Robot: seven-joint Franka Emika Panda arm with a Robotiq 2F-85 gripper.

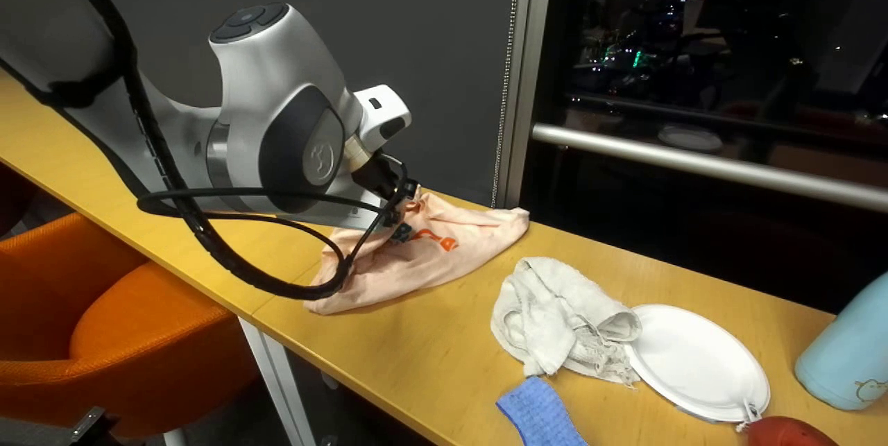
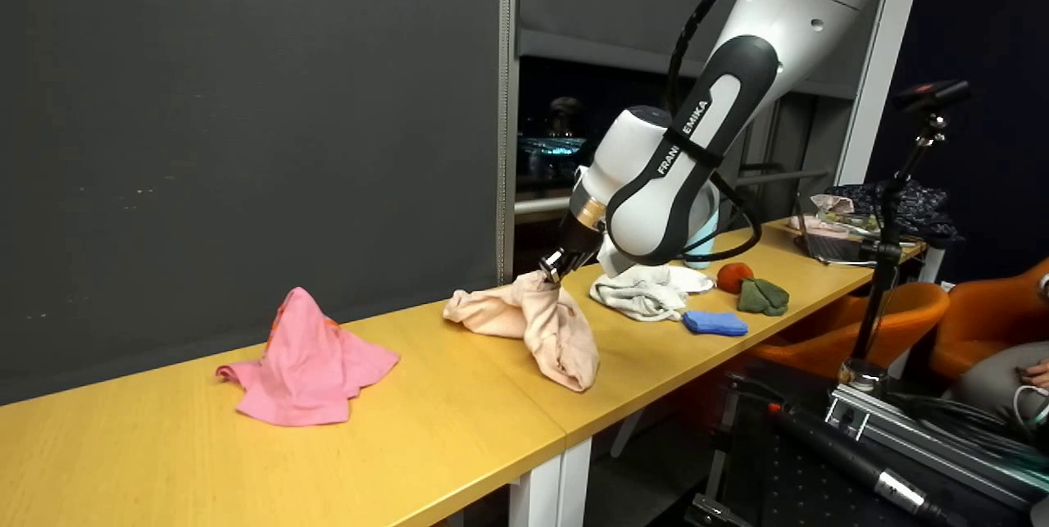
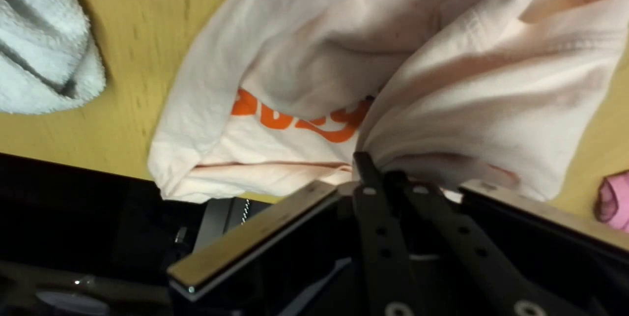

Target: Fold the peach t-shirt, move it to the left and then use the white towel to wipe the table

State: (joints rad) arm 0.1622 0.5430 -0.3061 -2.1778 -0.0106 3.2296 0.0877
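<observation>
The long yellow-tan wooden table [image 2: 426,420] is the biggest thing; it runs past the picture edges in both exterior views; the grey and white Franka arm [image 2: 737,109] reaches over it, its far end cut off; an orange chair [image 1: 146,321] stands between eight and nine o'clock from the shirt in an exterior view, cut off at the side.

The peach t-shirt [image 1: 423,269] lies bunched up on the table, pale and soft, full of wrinkles, with one part pulled up into a peak; bits of fat orange letters peek out between the folds; most of the print is tucked away, so the words cannot be read; the wrist view cuts off part of the shirt at one o'clock, and a black cable crosses in front of it in an exterior view.

The white towel [image 1: 555,314], greyish and fuzzy, sits crumpled at four o'clock from the shirt; the pink cloth [image 2: 307,371] pokes up in a point at nine o'clock, well apart; the round white plate [image 1: 701,370] touches the towel at three o'clock; the gripper [image 3: 378,166] has its jaws pressed together, pinching a fold of the shirt; the light blue bottle [image 1: 850,349] is partly cut off; the blue cloth [image 2: 715,323] lies near the towel; the green cloth [image 2: 762,297] is at two o'clock from the blue one; a red round thing [image 2: 733,276] just beside it is hard to make out.
</observation>
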